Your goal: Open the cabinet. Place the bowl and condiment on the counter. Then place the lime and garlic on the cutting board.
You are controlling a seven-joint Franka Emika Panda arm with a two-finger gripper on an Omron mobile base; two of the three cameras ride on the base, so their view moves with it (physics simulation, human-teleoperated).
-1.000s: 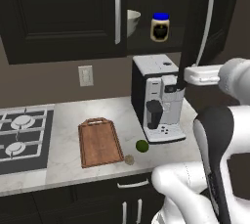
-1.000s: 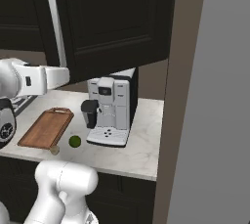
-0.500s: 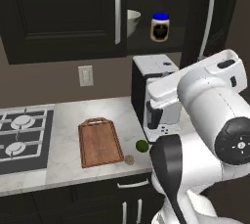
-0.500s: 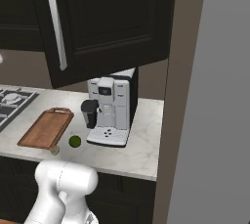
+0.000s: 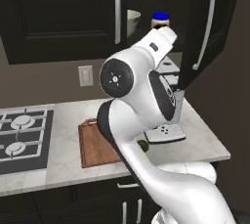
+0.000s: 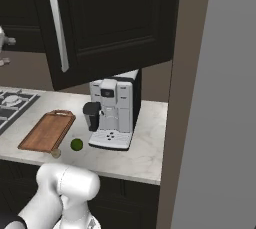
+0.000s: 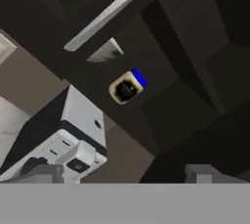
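A simulated kitchen; a large, almost black upper wall cabinet [image 5: 58,17] with panelled double doors and long silver bar handles hangs above a light grey-white marbled stone surface [image 5: 63,154]. The cabinet's right door [image 5: 207,27] stands swung open. On the shelf inside, a round cream-white ceramic bowl [image 5: 133,21] peeks out just past the edge of the closed left door; near it, to its right, stands a small jar with a blue lid, pale yellowish body and dark label [image 5: 160,21].

In the hand view the same jar [image 7: 127,87] sits in the dark cabinet interior, well apart from the gripper [image 7: 124,175] — its two grey fingertips rise far from each other at the bottom of the view, spread wide and holding nothing.

On the surface lies a rectangular reddish-brown wooden cutting board [image 6: 48,130] with a raised rim and a handle at its far short end; a small round green lime [image 6: 76,144] rests on the stone between the board and a white and black coffee machine [image 6: 116,113], and a small beige-tan garlic bulb [image 6: 56,153] sits just beside the board's near corner, close to the surface's front edge. A gas hob [image 5: 22,137] lies to the left of the board; a pale wall socket [image 5: 85,75] sits on the brown wall above.
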